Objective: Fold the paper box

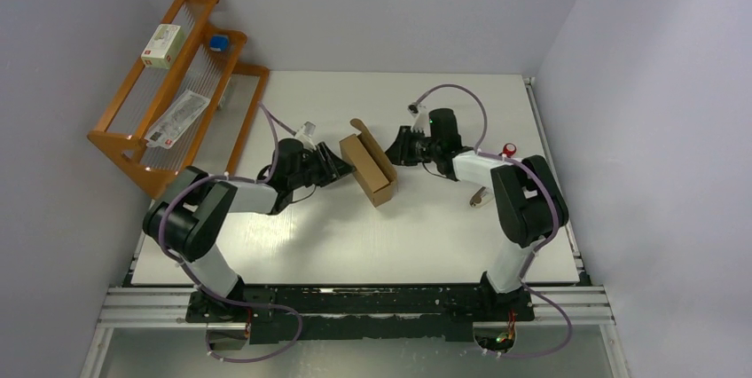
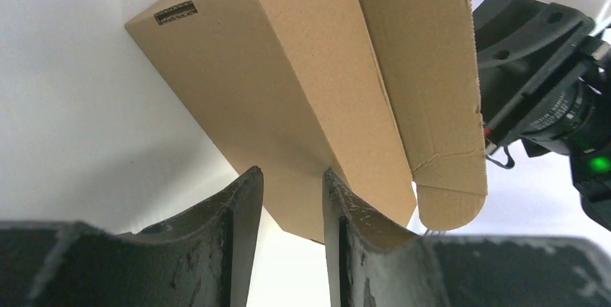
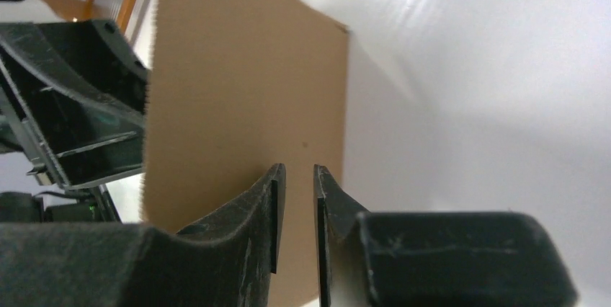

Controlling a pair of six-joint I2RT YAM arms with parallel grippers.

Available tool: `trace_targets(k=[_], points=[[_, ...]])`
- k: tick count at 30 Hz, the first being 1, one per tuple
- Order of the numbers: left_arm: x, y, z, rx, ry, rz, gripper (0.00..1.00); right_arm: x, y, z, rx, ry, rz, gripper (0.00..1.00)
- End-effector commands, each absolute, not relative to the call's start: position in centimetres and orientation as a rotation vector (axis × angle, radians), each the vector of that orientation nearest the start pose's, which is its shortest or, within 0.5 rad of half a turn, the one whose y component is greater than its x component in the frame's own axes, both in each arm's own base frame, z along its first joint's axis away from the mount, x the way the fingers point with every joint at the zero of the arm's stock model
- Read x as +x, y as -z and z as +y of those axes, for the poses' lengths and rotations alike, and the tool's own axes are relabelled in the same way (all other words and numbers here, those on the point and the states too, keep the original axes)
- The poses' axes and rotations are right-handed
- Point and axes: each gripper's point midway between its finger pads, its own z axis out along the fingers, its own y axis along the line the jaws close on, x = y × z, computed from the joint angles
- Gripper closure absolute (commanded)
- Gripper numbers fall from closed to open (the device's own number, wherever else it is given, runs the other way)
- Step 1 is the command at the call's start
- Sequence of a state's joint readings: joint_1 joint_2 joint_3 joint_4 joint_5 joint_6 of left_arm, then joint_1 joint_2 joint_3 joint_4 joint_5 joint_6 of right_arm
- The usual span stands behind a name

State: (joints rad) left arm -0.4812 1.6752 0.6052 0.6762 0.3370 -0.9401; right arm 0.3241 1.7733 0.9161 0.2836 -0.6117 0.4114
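Paper box (image 1: 371,168) — judged light, stiff, crushable; best pinched at wall edges — left gripper (image 2: 290,175) fingers apart, right gripper (image 3: 297,170) fingers narrowly apart, flanking it

No text is legible; the paper box (image 2: 288,91) bears one tiny mark (image 2: 175,12) that can't be made out.

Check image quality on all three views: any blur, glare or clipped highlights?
Top external: sharp and evenly lit, soft shadows only, paper box clearly readable. Left wrist: box in focus, left end effector soft at the bottom edge, white background washed out. Right wrist: the softest view. The cardboard and right end effector are blurred, with a glare patch at the top and a grey shadow beside the box.
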Motion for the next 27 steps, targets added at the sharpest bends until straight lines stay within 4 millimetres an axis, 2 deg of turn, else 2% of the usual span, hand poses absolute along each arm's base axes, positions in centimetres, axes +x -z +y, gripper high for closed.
trace_targets(k=[1, 6, 18, 22, 27], points=[[33.6, -7.9, -27.9, -0.192, 1.178, 2.139, 0.59, 36.7, -8.5, 27.2, -0.409, -1.077, 2.19, 0.75], [32.7, -7.9, -28.4, -0.176, 1.197, 2.138, 0.61, 35.7, -8.3, 29.7, -0.543, -1.126, 2.179, 0.74], [30.1, -8.4, -27.7, -0.204, 1.193, 2.115, 0.62, 34.0, -7.4, 32.8, -0.851, -1.279, 2.137, 0.72], [29.3, -9.0, -28.2, -0.187, 1.205, 2.098, 0.61, 34.7, -7.2, 32.9, -0.899, -1.245, 2.129, 0.7], [28.8, -9.2, -27.9, -0.17, 1.164, 2.108, 0.57, 36.9, -7.7, 31.7, -0.863, -1.092, 2.152, 0.64]])
